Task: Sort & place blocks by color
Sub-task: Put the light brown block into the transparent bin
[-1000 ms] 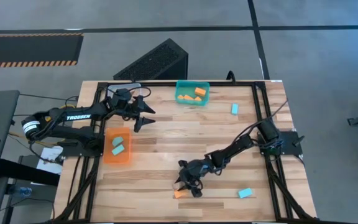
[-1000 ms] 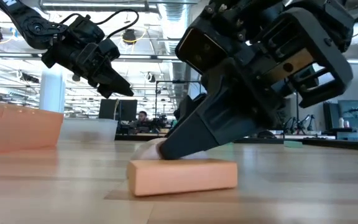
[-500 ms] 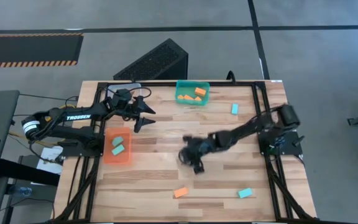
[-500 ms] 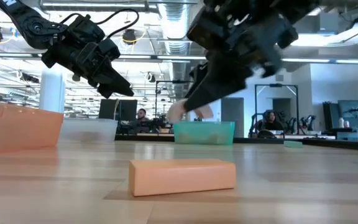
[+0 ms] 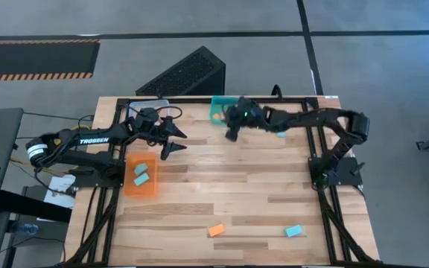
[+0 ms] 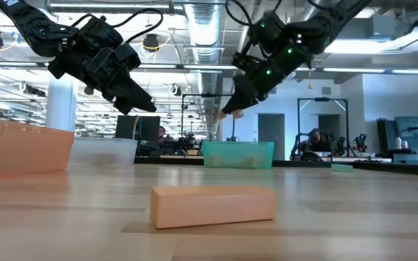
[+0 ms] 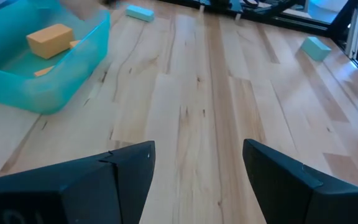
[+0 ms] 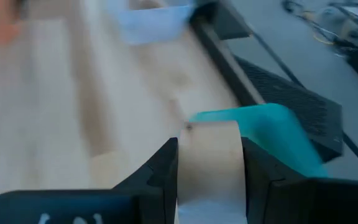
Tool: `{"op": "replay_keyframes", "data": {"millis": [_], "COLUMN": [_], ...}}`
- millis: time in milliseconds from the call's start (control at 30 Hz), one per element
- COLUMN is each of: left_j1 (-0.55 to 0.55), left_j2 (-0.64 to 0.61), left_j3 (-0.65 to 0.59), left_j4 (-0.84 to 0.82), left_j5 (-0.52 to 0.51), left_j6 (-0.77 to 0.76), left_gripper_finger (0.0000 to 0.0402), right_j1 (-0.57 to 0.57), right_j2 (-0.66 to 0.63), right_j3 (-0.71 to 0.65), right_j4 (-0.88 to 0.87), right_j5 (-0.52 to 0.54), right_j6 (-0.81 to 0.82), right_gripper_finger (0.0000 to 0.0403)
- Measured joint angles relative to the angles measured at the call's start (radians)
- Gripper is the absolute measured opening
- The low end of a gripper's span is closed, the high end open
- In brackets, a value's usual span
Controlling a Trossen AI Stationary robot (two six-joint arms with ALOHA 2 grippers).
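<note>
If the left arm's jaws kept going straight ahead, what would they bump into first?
Probably nothing soon: ahead of the left gripper lies bare table. The teal bin sits off to one side, though depth is hard to judge.

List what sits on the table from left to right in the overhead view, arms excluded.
orange bin → orange block → teal bin → teal block near the far edge → teal block near the front edge

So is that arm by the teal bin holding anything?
Yes. The right end effector is shut on an orange block, seen between its fingers, above the teal bin.
</note>
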Motion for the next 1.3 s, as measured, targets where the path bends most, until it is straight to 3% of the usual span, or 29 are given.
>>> {"op": "replay_keyframes", "data": {"millis": [267,600,767,1067,1300], "left_j1": [0.000,0.000,0.000,0.000,0.000], "left_j2": [0.000,0.000,0.000,0.000,0.000], "left_j3": [0.000,0.000,0.000,0.000,0.000], "left_j4": [0.006,-0.002,-0.018,-0.016,-0.016], "left_j5": [-0.031,-0.034,-0.045,-0.049,-0.049], "left_j6": [0.016,0.016,0.027,0.030,0.029], "left_gripper_finger": [0.0228,0.0229,0.0229,0.0229,0.0229], "right_j1": [-0.169,-0.221,-0.233,-0.270,-0.283], "right_j2": [0.076,0.282,0.329,0.278,0.138], "right_j3": [0.017,0.181,0.235,0.254,0.254], "right_j4": [0.065,0.056,-0.008,-0.079,-0.339], "right_j5": [-0.112,-0.114,-0.114,-0.112,-0.112], "right_j6": [0.088,0.094,0.110,0.114,0.135], "right_gripper_finger": [0.0129,0.0132,0.0164,0.0261,0.0275]}}
